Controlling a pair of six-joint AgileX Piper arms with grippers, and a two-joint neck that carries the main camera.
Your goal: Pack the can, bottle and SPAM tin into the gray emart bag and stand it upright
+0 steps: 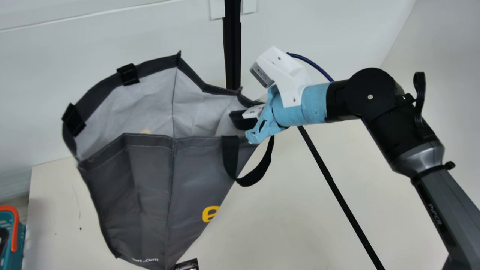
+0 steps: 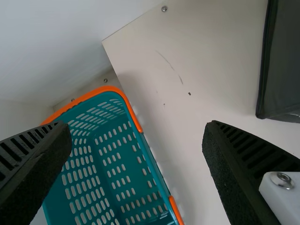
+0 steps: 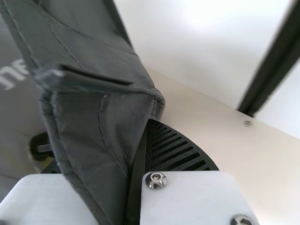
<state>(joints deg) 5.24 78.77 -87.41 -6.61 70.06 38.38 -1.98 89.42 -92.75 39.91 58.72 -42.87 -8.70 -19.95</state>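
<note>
Right gripper [image 1: 243, 120]: clamped on gray bag [image 1: 195, 165]'s rim
Left gripper [image 1: 3, 240]: fingers apart, near teal basket [image 2: 158, 168]
Bag: mouth gaping wide

The bag [image 1: 150, 168] gapes wide, the right end effector [image 1: 240, 119] blocking one side.

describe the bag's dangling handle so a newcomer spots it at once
Above the cream table, find the big gray bag with its mouth open. From its near rim hangs the handle, a long U-shaped black loop, whereas the black tabs across the mouth are short and hug the rim.
</note>
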